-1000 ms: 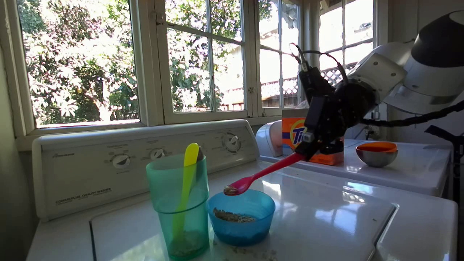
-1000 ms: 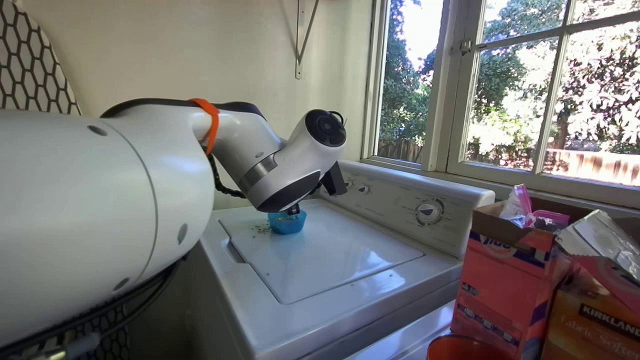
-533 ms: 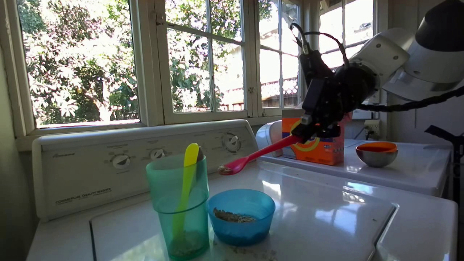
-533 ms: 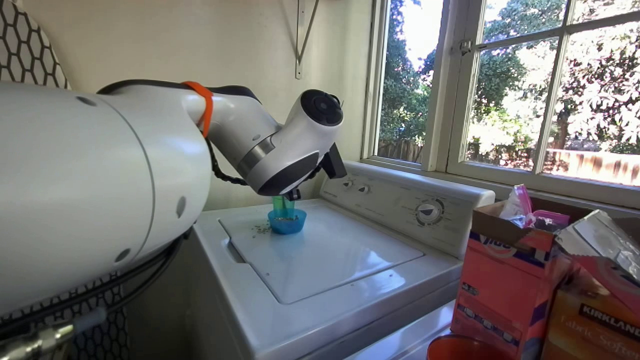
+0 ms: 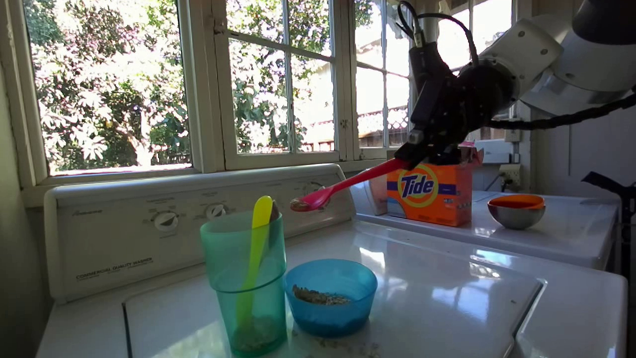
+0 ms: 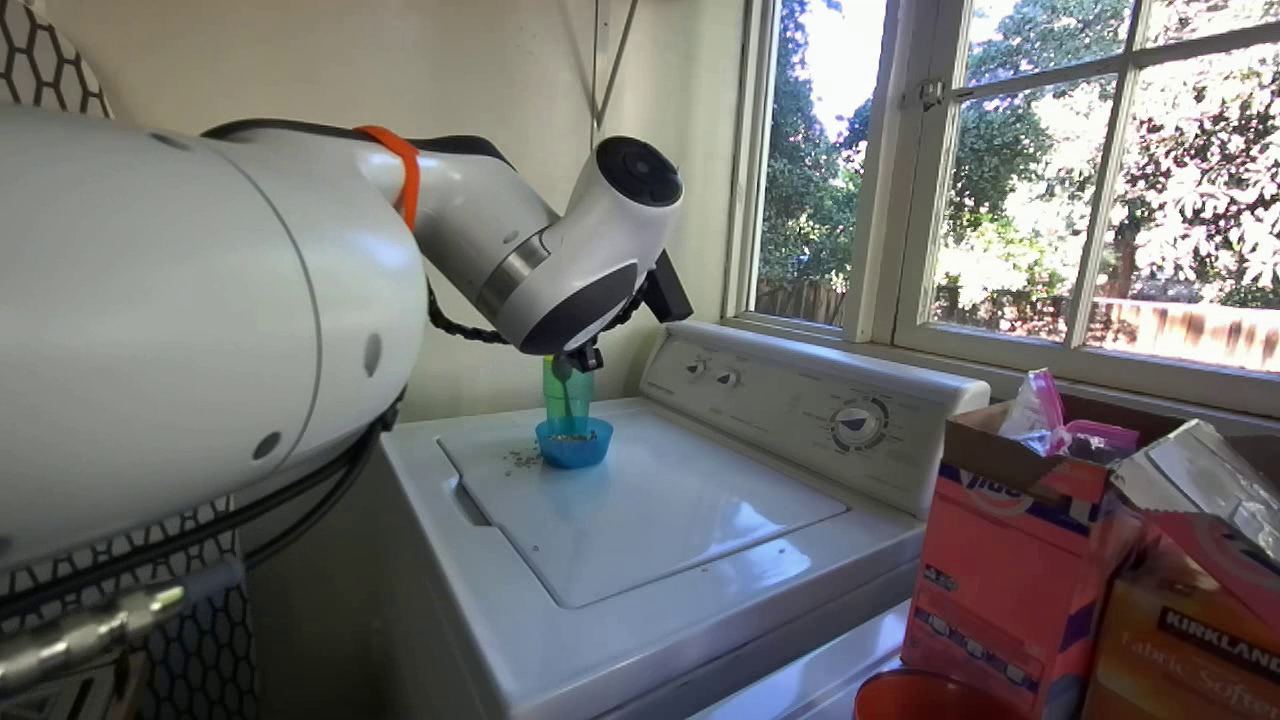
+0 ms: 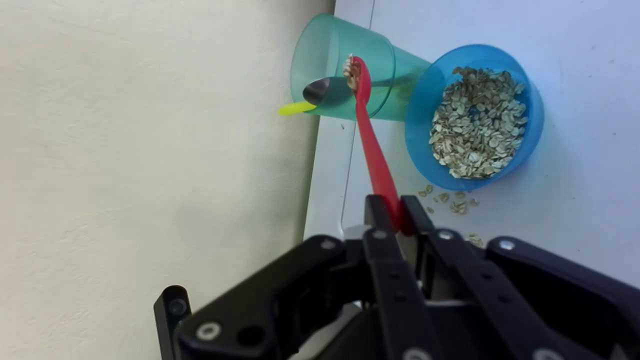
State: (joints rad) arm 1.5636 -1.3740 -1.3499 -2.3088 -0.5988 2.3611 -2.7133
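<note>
Outward juts the red spoon [image 7: 375, 150], pinched in the gripper [image 7: 394, 209].

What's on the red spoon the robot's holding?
The red spoon has a small clump of pale flakes in its scoop. The scoop's surface under the clump can't be seen, and the gripper covers part of the handle.

Cup [image 5: 226, 271] beside bowl [image 5: 332, 318], washer lid [image 5: 437, 293] free opposite

Sunlit trees [image 6: 1005, 160] stand outside pale-framed windows [image 6: 905, 230] beside a cream wall [image 6: 430, 70].
</note>
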